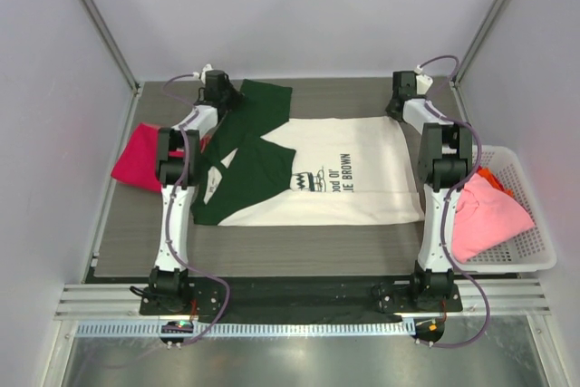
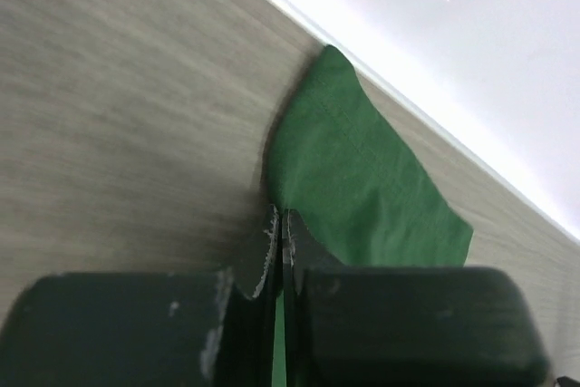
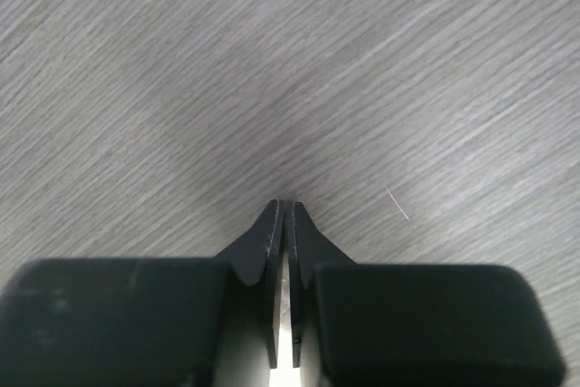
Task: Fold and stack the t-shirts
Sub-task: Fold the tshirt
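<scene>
Both left pincer (image 2: 279,217) and right pincer (image 3: 283,208) clench cream shirt (image 1: 353,147), between magenta shirt (image 1: 136,159) and basket (image 1: 521,178).

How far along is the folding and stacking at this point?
Done: no finished fold or stack shows. In hand: the cream-white shirt lies spread out, the left gripper shut on its green sleeve, the right gripper shut at its far right corner. Left: the magenta shirt and the pink shirt in the basket.
</scene>
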Robot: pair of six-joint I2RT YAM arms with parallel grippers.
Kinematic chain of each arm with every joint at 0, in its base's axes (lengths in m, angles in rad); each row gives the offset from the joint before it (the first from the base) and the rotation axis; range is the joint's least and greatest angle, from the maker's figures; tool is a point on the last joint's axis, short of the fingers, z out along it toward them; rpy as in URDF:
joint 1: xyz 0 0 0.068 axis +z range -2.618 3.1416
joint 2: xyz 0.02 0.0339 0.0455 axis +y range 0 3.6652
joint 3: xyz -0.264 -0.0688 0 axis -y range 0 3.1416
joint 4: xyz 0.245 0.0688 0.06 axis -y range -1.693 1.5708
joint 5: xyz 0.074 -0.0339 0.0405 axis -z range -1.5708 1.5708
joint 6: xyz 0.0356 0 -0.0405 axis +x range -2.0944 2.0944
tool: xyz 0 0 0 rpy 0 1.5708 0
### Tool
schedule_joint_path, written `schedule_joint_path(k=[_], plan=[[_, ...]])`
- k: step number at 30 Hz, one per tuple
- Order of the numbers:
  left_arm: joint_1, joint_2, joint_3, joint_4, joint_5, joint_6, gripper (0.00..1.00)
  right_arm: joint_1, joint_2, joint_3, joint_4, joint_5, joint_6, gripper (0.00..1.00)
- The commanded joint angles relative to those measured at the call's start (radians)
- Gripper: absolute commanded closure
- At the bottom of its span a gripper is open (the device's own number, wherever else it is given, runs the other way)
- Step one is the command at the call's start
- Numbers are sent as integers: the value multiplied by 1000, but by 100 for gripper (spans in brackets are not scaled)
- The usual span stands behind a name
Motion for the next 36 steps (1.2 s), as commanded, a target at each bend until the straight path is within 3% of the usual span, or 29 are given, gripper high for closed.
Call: schedule_joint_path(k=[1,3,14,22,36], plan=[[2,-100,-118,88,4,53,100,2,-60,-36,-36,-6,2,92],[1,-132,-158,125,10,82,100,-1,-86,-53,-36,-5,5,98],[2,-278,-393,406,21,102,100,-3,-192,-130,-11,-5,13,99],[2,-333,-386,412,47,108,100,-1,-232,-144,-11,-5,27,99],[2,-496,-566,544,91,116,100,-58,-339,-231,6,-44,53,99]])
